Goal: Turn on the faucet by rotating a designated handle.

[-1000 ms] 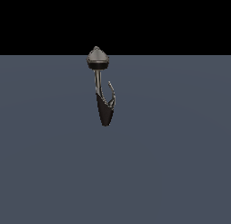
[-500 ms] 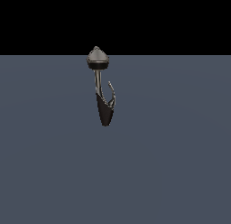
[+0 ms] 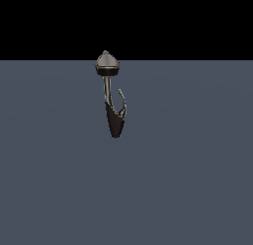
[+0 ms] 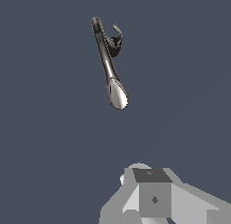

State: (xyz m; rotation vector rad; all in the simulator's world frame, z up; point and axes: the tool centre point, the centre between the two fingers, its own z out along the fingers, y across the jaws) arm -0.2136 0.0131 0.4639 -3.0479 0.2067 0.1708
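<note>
The faucet [image 3: 114, 121] stands on the grey-blue floor in the middle of the exterior view. It has a grey cone cap [image 3: 107, 62], a thin stem and a dark pointed body. The handle [image 3: 122, 102] is a thin curved grey sliver on the body's side toward the exterior view's right. In the wrist view the faucet [image 4: 108, 60] shows from above with the handle [image 4: 117, 37] beside its dark body. Part of my gripper [image 4: 153, 196] shows at the wrist picture's edge, well apart from the faucet. Its fingertips are out of view. The arm does not show in the exterior view.
A flat grey-blue floor [image 3: 188, 180] spreads around the faucet. A black background lies beyond its far edge.
</note>
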